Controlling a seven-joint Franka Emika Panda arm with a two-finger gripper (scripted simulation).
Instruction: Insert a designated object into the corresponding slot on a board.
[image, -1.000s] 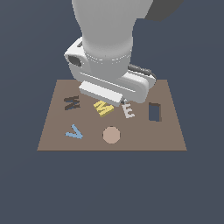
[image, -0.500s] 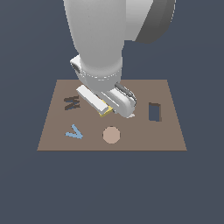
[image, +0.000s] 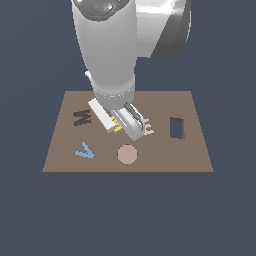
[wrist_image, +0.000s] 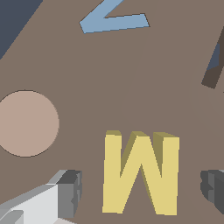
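White arm bent steeply downward, gripper (wrist_image: 138, 190) low, jaws apart — seemingly gripping nothing

In the exterior view the arm covers most of the yellow M block (image: 117, 128), leaving only a sliver showing, and part of the white letter (image: 148, 130) beside it, so the pincer's (image: 120, 125) grip cannot be judged there. In the wrist view the pink disc (wrist_image: 26, 123), the light-blue V (wrist_image: 114, 21) and the dark M-shaped slot (wrist_image: 214, 65) are each cut off by the picture's edge. Both pincer fingertips (wrist_image: 70, 192) run off the edge too.
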